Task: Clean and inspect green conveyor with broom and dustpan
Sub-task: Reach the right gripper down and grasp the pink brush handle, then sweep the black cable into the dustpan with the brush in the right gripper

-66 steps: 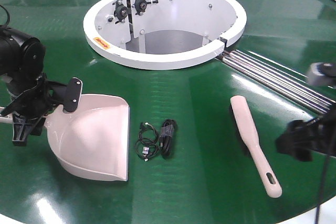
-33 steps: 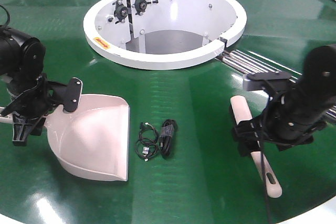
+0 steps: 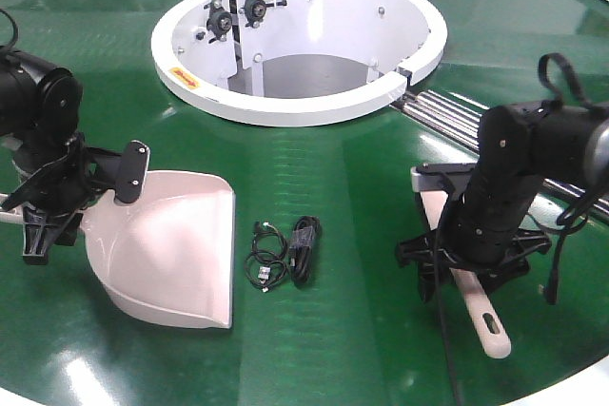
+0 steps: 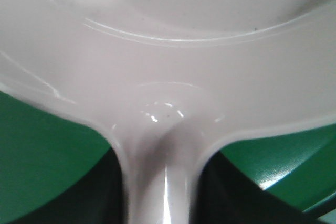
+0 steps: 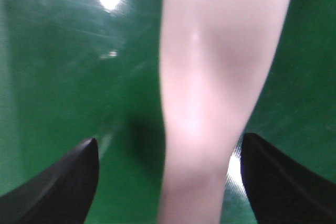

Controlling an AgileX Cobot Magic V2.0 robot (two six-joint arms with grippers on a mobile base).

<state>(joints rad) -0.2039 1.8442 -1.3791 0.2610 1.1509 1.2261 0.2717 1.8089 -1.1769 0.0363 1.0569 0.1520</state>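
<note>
The green conveyor (image 3: 343,187) is a glossy dark belt crossed by silver roller strips (image 3: 504,145) and wrapping a white ring-shaped hub (image 3: 285,106). The dustpan (image 3: 171,254) – smooth pale pink plastic with raised sides – lies at front left, its wide mouth facing right and its handle running left. The left gripper (image 3: 84,199) is clamped on that handle. The broom (image 3: 493,335) lies at front right, its long axis diagonal, its head pointing up-left and its slotted handle end down-right. The right gripper (image 3: 473,252) straddles it, spread wide and not touching. A black cable bundle (image 3: 285,254) lies between the two tools.
</note>
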